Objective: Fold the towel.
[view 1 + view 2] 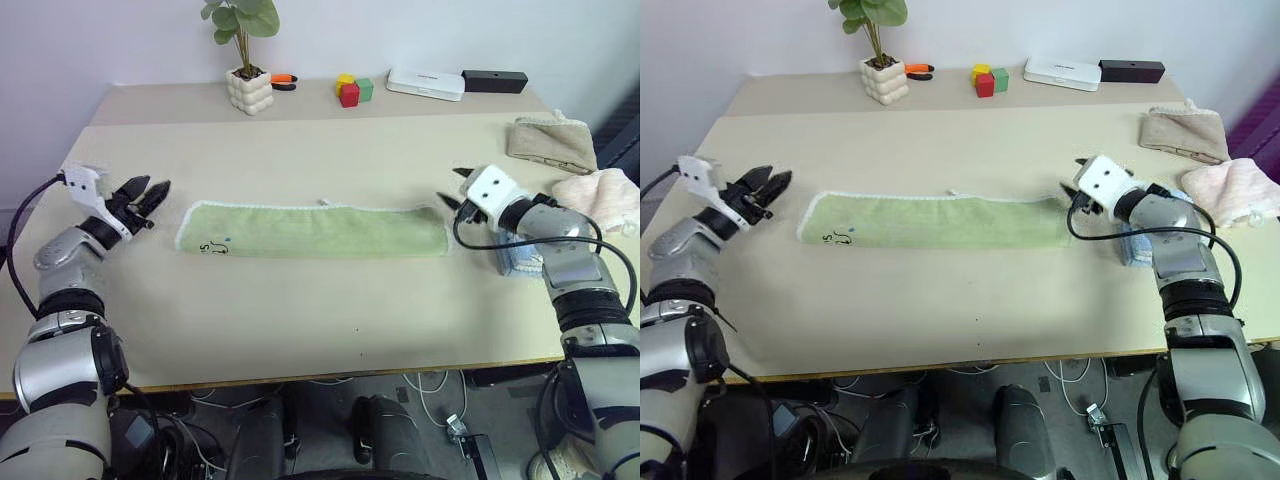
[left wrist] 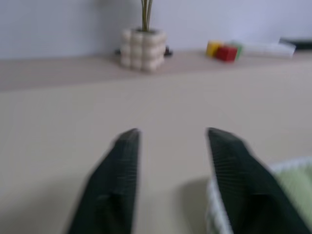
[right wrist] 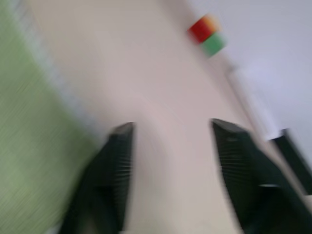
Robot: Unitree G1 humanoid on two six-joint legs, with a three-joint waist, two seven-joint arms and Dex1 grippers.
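Beige table [image 1: 300, 330], clutter pushed to far edge. My left gripper [image 1: 150, 197] off towel's left end, fingers parted, empty. Towel [image 1: 315, 230] flat, long strip, mid-table, ready for end-to-end fold. Right gripper [image 3: 170, 161] parted, empty, beside right end.

Light green towel [image 1: 315, 229] with white edging, folded into a long flat strip across mid-table

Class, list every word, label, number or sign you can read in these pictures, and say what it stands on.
Towel: dark print near its left end, too small to read.
White box at the table's far edge: faint marking, too small to read.
No other text can be read.
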